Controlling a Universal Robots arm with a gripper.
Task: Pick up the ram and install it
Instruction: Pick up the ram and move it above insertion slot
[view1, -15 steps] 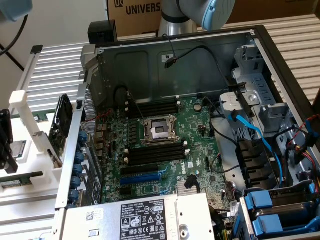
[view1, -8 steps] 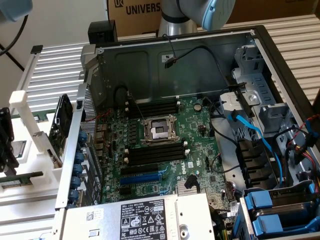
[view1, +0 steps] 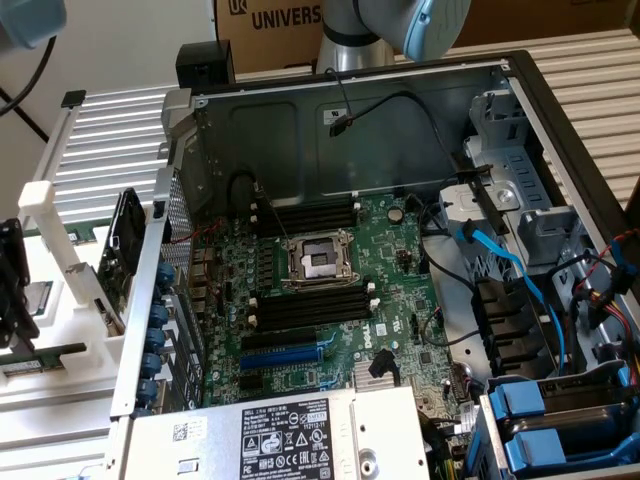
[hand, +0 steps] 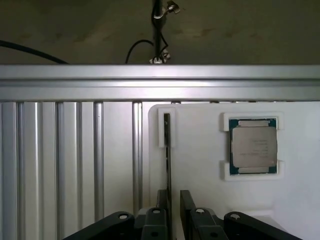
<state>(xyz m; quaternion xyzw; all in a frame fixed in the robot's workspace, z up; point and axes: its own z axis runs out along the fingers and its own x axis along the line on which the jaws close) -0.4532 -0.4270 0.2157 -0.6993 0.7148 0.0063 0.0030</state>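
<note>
**Q:** Where does the stick lie with respect to your hand?

**A:** The ram (hand: 167, 155), a long, thin green circuit-board stick seen here edge-on as a dark line, stands on its edge in a white plastic fixture (hand: 200, 170). Its long axis runs straight out from my black two-fingered gripper (hand: 175, 201), so my jaws face its two flat sides. Its far end sits in a raised white clip (hand: 166, 131).

**Q:** And the hand itself?

**A:** My fingers stand apart with a narrow gap between them. The stick's near end passes into that gap, closer to one finger than the other. I cannot tell whether it touches that finger. I judge that nothing is clamped.

**Q:** What else does the fixture hold?

**A:** A square, silver-capped processor (hand: 252, 146) rests in its own pocket, well apart from the stick. A ribbed aluminium rail (hand: 160, 82) borders the fixture.

**Q:** And the destination?

**A:** In the exterior view the fixture lies at about nine o'clock from the open grey metal computer case (view1: 350, 100), outside its wall. Inside the case lies the large green motherboard (view1: 400, 270). Its long black slots (view1: 310, 305) sit at six and twelve o'clock from the metal-framed central socket (view1: 318, 262). I see no stick standing in them.
</note>
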